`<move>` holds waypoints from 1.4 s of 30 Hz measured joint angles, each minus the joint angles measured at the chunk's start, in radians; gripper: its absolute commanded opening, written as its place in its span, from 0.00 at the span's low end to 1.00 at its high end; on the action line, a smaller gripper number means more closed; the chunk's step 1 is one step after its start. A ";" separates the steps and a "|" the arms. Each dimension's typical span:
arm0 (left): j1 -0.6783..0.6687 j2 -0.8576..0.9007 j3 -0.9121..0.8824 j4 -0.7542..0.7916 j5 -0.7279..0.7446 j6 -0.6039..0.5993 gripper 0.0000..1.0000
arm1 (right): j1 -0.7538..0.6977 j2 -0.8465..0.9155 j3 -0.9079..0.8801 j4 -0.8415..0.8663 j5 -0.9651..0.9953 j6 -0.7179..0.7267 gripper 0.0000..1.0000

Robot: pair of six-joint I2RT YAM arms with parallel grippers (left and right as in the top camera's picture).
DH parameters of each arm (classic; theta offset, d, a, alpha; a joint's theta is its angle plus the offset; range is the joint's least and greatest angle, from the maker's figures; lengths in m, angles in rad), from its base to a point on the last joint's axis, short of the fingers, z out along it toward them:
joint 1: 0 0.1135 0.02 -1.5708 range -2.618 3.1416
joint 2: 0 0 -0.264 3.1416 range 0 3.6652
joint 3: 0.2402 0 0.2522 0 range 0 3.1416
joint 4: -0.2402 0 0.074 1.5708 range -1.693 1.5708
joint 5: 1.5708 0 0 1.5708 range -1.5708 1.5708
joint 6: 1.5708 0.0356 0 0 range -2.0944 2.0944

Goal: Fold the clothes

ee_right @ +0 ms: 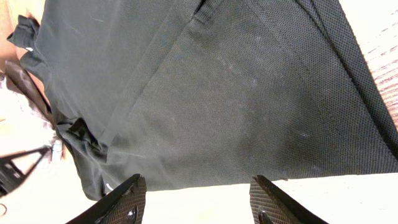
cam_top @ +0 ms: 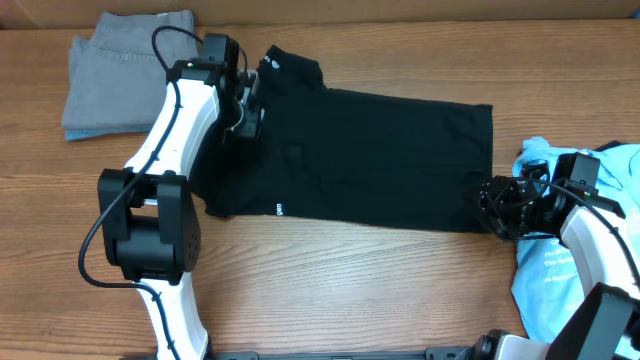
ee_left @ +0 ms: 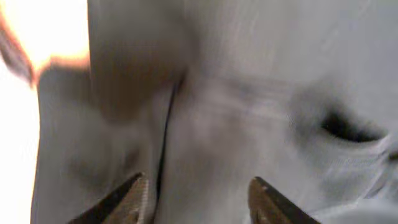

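The black short-sleeved shirt [cam_top: 370, 150] lies spread across the middle of the table, collar at the upper left, hem to the right. My left gripper [cam_top: 247, 112] is over its left sleeve near the collar; in the left wrist view its jaws [ee_left: 198, 198] are open just above blurred fabric [ee_left: 236, 118]. My right gripper [cam_top: 492, 208] is at the shirt's lower right hem corner; its jaws [ee_right: 198, 199] are open and empty, just off the hem edge [ee_right: 249, 112]. The light blue printed tee [cam_top: 545, 270] lies at the right edge under the right arm.
A folded grey garment [cam_top: 125, 70] lies at the back left corner. The left arm's base [cam_top: 238, 353] stands at the front left, the right arm [cam_top: 600, 240] at the right edge. Wooden table [cam_top: 350, 290] in front.
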 measured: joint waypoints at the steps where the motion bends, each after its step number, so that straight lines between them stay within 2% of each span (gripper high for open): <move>1: 0.001 0.000 0.000 -0.041 -0.014 -0.001 0.48 | 0.000 0.000 0.000 0.000 0.002 -0.002 0.58; 5: 0.014 0.000 0.000 -0.187 -0.062 -0.002 0.33 | 0.000 0.000 0.000 0.016 0.026 -0.006 0.60; 11: 0.066 0.000 -0.037 -0.235 -0.092 -0.005 0.31 | 0.000 0.000 0.000 0.039 0.068 -0.007 0.62; 21: 0.139 0.000 -0.163 -0.257 -0.016 -0.001 0.35 | 0.000 0.000 0.000 0.043 0.121 -0.010 0.70; 25: 0.138 0.000 -0.166 -0.234 0.016 -0.001 0.32 | 0.000 0.000 0.000 0.043 0.129 -0.010 0.72; 30: 0.138 0.000 -0.166 -0.259 0.033 -0.001 0.32 | 0.000 0.000 0.000 0.036 0.135 -0.010 0.72; 36: 0.139 0.000 -0.164 -0.292 -0.029 -0.014 0.31 | 0.000 0.000 0.000 0.035 0.138 -0.010 0.73; 39: 0.151 0.000 -0.154 -0.293 -0.037 -0.029 0.34 | 0.000 0.000 0.000 0.036 0.141 -0.010 0.74; 42: 0.172 0.000 -0.142 -0.269 0.041 -0.023 0.38 | 0.000 0.000 0.000 0.042 0.149 -0.009 0.74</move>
